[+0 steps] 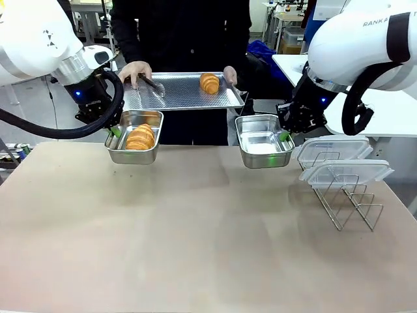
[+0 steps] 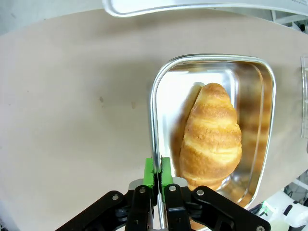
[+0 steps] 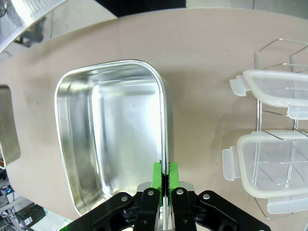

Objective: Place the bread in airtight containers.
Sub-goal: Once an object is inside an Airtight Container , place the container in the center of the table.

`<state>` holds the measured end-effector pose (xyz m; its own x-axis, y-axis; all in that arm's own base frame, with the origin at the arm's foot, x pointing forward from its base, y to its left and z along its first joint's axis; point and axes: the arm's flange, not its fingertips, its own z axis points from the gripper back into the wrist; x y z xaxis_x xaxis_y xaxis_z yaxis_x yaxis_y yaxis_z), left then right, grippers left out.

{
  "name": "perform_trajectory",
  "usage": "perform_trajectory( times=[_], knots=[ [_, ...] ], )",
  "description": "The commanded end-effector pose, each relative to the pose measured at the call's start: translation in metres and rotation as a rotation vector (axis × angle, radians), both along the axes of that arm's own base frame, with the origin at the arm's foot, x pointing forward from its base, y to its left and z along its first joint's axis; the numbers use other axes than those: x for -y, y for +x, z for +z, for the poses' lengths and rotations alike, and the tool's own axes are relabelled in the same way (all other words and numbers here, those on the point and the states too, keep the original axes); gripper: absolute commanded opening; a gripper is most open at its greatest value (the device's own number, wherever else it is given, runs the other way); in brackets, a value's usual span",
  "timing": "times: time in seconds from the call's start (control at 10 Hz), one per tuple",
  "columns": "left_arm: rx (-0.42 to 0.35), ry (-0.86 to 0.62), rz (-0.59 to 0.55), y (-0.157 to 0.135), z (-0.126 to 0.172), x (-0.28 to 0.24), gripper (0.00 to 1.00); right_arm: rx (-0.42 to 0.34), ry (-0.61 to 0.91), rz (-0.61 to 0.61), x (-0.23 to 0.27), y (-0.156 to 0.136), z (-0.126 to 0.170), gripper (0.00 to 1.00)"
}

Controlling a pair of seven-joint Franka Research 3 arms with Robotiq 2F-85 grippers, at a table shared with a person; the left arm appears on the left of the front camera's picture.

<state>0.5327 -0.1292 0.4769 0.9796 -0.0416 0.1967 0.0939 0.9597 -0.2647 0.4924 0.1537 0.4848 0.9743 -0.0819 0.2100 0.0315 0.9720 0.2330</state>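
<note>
A golden croissant (image 1: 141,137) lies inside the left steel container (image 1: 124,154), which my left gripper (image 1: 115,131) holds above the table, shut on its rim. The left wrist view has the same croissant (image 2: 211,134) in the tin (image 2: 159,96), with the gripper (image 2: 157,174) pinching the wall. My right gripper (image 1: 285,135) is shut on the rim of the empty right container (image 1: 262,151), also lifted. In the right wrist view that gripper (image 3: 165,175) clamps the tin's (image 3: 86,159) edge. A second croissant (image 1: 209,83) rests on the perforated tray (image 1: 182,94) held by a person's hands (image 1: 135,70).
Two clear plastic lids (image 1: 333,149) (image 1: 345,172) lean on a wire rack (image 1: 352,202) at the right side of the table. Metal tongs (image 1: 151,85) lie on the tray by the person's hand. The beige tabletop (image 1: 195,241) stretches in front.
</note>
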Motion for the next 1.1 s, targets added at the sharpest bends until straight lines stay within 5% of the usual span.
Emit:
perform_trajectory(
  times=[0.0,0.4,0.5,1.0],
  knots=[
    [0.006,0.009,0.006,0.000,0.005,0.000,0.00,0.008,0.002,-0.002,0.000,0.001,0.004,0.00],
    [0.006,0.009,0.006,0.000,0.005,0.000,0.00,0.008,0.002,-0.002,0.000,0.001,0.004,0.00],
    [0.000,0.000,0.000,0.000,0.000,0.000,0.07,0.008,0.002,-0.002,0.000,0.001,0.004,0.00],
    [-0.093,-0.052,0.068,-0.025,-0.100,-0.044,0.07,0.008,0.002,-0.002,0.000,0.001,0.004,0.00]
  ],
)
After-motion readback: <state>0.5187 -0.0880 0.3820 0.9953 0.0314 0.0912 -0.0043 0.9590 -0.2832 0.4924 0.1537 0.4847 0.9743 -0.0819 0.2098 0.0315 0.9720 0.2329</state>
